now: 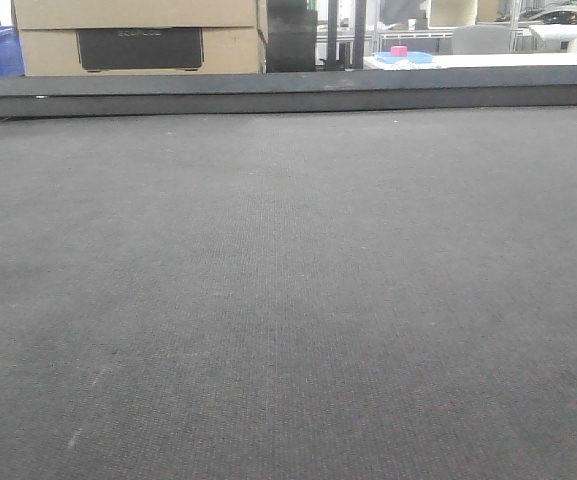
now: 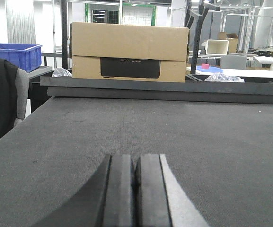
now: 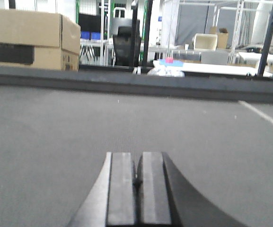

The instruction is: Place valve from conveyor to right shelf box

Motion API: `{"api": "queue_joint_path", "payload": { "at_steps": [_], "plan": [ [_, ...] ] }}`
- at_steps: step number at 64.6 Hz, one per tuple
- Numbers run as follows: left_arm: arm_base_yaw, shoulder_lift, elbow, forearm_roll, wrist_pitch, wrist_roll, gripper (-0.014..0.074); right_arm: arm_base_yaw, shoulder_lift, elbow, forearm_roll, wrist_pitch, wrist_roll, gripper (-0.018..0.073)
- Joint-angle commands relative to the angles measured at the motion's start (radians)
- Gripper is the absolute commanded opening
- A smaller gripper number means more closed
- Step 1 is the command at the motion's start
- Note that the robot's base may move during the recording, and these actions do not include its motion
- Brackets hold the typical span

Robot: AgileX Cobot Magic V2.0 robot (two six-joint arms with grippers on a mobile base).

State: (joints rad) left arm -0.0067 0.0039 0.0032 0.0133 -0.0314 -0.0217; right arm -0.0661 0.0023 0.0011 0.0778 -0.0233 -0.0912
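Note:
The conveyor (image 1: pixel 288 300) is a wide dark grey woven belt that fills the front view, edged at the back by a dark metal rail (image 1: pixel 288 92). No valve shows in any view, and the right shelf box is out of view. My left gripper (image 2: pixel 135 158) is shut with nothing between its pads, low over the belt (image 2: pixel 174 127). My right gripper (image 3: pixel 137 156) is shut and empty, low over the belt (image 3: pixel 79 123). Neither gripper shows in the front view.
A large cardboard box (image 2: pixel 129 52) stands behind the rail, also in the front view (image 1: pixel 138 35). A blue bin (image 2: pixel 18 54) stands at the far left. A white table with blue and pink items (image 3: pixel 171 63) is in the background. A white line (image 3: pixel 264 116) crosses the belt at right.

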Motion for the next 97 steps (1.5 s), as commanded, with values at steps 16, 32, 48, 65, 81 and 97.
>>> {"api": "queue_joint_path", "payload": {
  "at_steps": [16,32,48,65,81,97],
  "plan": [
    [0.002,0.000,-0.244,0.000,0.303,-0.006,-0.0111,0.000,0.014,-0.231,0.158,0.295,0.004,-0.0162],
    [0.002,0.241,-0.581,0.022,0.627,-0.006,-0.0111,0.000,0.276,-0.484,0.158,0.546,0.010,-0.0162],
    [0.002,0.613,-0.857,0.020,0.914,-0.006,-0.0111,0.000,0.643,-0.673,0.119,0.756,0.010,-0.0162],
    [0.002,0.922,-1.029,0.018,1.056,-0.006,-0.0111,0.000,0.954,-0.923,0.052,0.986,0.010,-0.0162],
    [0.002,1.058,-1.069,0.003,1.093,-0.034,-0.0111,0.000,1.140,-1.078,0.052,1.161,0.010,-0.0162],
    [0.002,1.128,-1.078,-0.040,1.120,-0.052,-0.0111,0.000,1.293,-1.153,0.034,1.244,0.011,0.0128]
  ]
}}
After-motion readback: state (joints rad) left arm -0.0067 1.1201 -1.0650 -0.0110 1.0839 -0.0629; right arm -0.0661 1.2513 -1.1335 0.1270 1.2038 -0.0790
